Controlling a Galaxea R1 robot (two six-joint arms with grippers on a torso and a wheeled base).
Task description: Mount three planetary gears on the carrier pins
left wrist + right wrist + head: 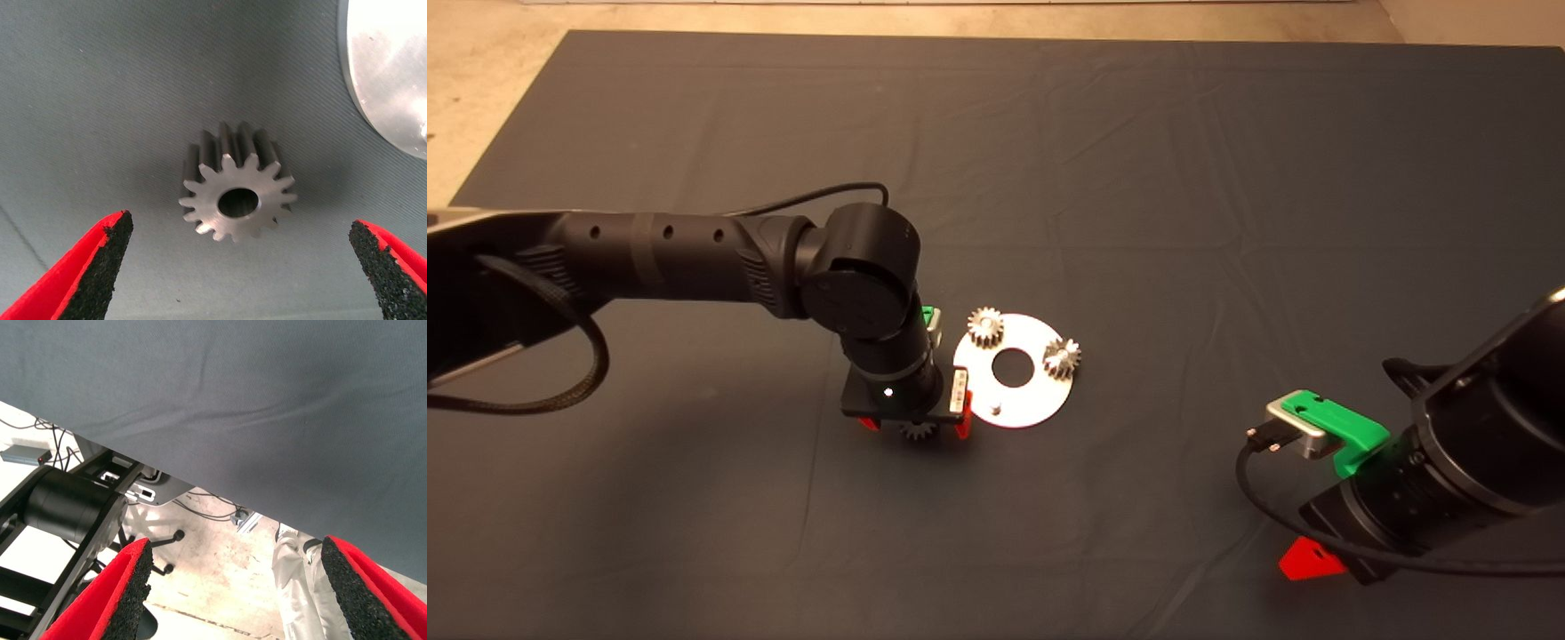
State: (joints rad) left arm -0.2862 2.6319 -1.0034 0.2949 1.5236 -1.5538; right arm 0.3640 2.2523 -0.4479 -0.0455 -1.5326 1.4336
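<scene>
L gripper (pixel 914 428) is over the dark mat (pixel 1138 178), just beside the disc's (pixel 1040 396) near-left rim, pointing down. I see its fingers (pixel 100 267) spread wide apart, nothing between the pads touching. Third gear (pixel 235 193) lies flat on the mat betw. the two fingers, centre hole facing up at my L wrist cam, clear gap to each pad. In head view only its lower teeth (pixel 918 434) peek out under the wrist. The gear is off the disc, close to its edge but not touching; disc rim shows in corner of L wrist view (pixel 387 73).

Disc sits flat mid-mat, big round centre hole open. Two gears already on it: one at far-left rim (pixel 985 326), one at right rim (pixel 1063 356), both overhanging the edge a bit. Can't make out the pins under those two. One bare pin (pixel 996 410) stands upright at the near side of the disc, no gear on it, closest to L gripper.

R gripper (pixel 1307 562) parked at lower right of mat, well apart from disc. Fingers (pixel 120 593) apart, empty. My R wrist cam shows mat edge, floor beyond w/ cables, a black stand, and a person's leg in white (pixel 293 587).
</scene>
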